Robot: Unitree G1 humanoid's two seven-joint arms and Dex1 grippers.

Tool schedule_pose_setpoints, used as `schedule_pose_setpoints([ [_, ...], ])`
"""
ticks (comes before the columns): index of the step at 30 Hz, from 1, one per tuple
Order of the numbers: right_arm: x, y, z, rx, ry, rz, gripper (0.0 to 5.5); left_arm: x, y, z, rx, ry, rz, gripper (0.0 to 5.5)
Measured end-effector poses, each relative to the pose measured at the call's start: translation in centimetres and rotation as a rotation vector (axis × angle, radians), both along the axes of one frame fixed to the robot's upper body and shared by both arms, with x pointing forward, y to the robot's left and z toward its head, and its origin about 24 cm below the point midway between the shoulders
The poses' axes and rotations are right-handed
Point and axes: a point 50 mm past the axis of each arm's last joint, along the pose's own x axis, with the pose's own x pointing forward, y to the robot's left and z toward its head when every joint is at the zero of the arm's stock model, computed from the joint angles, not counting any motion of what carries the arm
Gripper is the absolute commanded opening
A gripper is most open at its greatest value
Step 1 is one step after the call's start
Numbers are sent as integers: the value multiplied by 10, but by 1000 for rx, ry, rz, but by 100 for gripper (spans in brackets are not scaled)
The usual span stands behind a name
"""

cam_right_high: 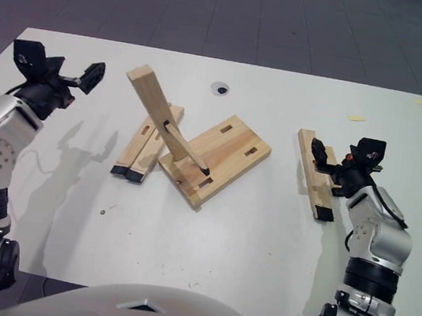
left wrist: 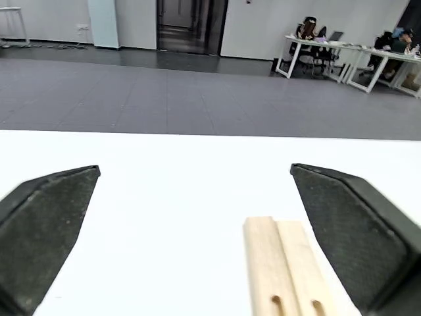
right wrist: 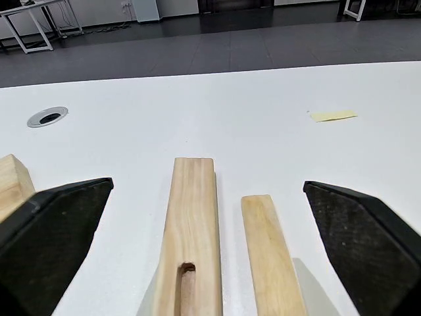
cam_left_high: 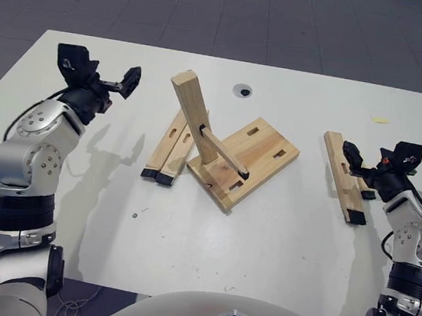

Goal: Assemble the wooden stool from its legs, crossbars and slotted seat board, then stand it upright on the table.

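Left pincer (cam_left_high: 102, 73) hangs above the desk's (cam_left_high: 261, 249) left side, jaws spread wide and holding nothing. From its wrist camera, the ends of two legs (left wrist: 286, 270) show between the black fingers (left wrist: 46, 224). Those two lie flat, side by side, just left of the seat board (cam_left_high: 262, 153).

The board rests flat mid-desk, slots up. One leaning leg (cam_left_high: 192, 109) rises tilted at its left edge, with a crossbar (cam_left_high: 223, 150) running from it down onto the board. Whether the leg's foot sits in a slot is hard to tell from here.

Over on the right, the right pincer (cam_left_high: 379, 157) is low over a slotted leg (cam_left_high: 336, 154), jaws apart and gripping nothing. Its wrist view shows a thinner bar (right wrist: 270, 257) lying just beside that leg.

A round cable port (cam_left_high: 241, 91) sits behind the board, and a yellow note (cam_left_high: 380, 119) lies far right.
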Motion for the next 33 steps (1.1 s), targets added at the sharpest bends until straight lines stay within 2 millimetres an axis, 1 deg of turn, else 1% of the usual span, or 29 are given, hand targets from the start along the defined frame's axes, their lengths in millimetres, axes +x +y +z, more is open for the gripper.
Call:
schedule_pose_setpoints([
  [5,-1,-1,6,53,-55,7,540,-10,-9,-29,62,103,-72,539],
  [7,-2,1,6,66,-70,5,540,-14,-15,-43,150,157,-116,539],
  [9,-3,5,5,76,-76,8,540,-16,-19,-52,210,191,-147,539],
  [13,-1,12,5,34,-77,25,540,-17,-28,-73,331,253,-234,539],
  [15,0,15,6,22,-82,37,540,-16,-26,-80,362,275,-245,539],
  [20,0,19,9,-5,-95,46,540,-11,-18,-82,433,260,-265,539],
  [28,0,24,8,-26,-102,52,540,-11,-10,-78,521,255,-307,539],
  [30,0,27,7,-31,-98,63,540,-15,-12,-79,474,292,-331,539],
  [32,-3,27,4,-29,-88,64,540,-21,-18,-85,366,353,-352,539],
  [33,-4,27,2,-27,-83,65,540,-21,-22,-84,330,352,-359,539],
])
